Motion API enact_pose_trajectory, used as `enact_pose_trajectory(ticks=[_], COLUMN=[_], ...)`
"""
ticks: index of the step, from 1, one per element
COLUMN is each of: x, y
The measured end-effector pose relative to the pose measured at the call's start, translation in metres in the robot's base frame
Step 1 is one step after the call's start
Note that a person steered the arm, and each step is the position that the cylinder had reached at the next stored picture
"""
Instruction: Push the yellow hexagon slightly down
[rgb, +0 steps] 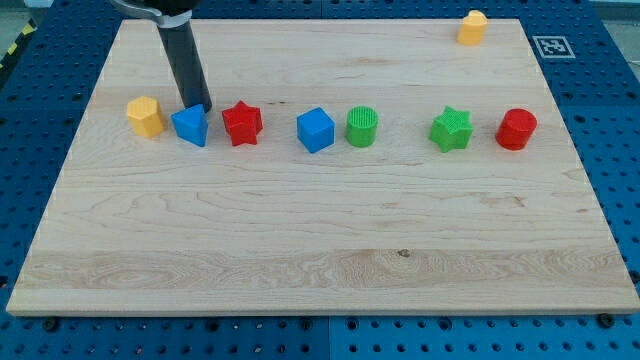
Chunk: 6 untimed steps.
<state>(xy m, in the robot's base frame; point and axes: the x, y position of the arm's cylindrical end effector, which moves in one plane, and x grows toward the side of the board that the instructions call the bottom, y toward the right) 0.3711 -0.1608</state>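
Wooden board (320, 250) fills frame | my rod has no jaws, holds nothing | my tip (193, 106) upper left, touching blue block (190, 125) | yellow hexagon (145, 116) just left of it | second yellow block (472, 27) top right.

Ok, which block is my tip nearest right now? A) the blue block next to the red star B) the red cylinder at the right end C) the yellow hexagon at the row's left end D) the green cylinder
A: my tip sits at the upper edge of the blue block, which lies between the yellow hexagon and the red star; whether they touch is unclear.
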Motion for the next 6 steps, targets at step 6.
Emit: enact_pose_trajectory(ticks=[6], x=[-0.016], y=[-0.066])
